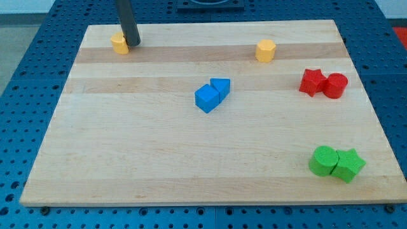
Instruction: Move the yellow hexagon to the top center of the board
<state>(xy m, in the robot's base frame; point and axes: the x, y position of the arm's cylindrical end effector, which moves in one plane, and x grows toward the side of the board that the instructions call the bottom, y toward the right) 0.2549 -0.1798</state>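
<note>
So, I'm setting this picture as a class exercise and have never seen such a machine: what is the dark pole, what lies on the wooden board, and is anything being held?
The dark pole is the end of a robot arm. It has no hand, only a rod, so it holds nothing; it pushes blocks by sliding my tip along the wooden board. There is one camera view, looking down at the board at a slant. My tip sits against the right side of a yellow block at the view's top left. A yellow hexagon lies towards the top right. Two blue blocks touch near the centre, two red blocks at the right, two green blocks at the bottom right.
</note>
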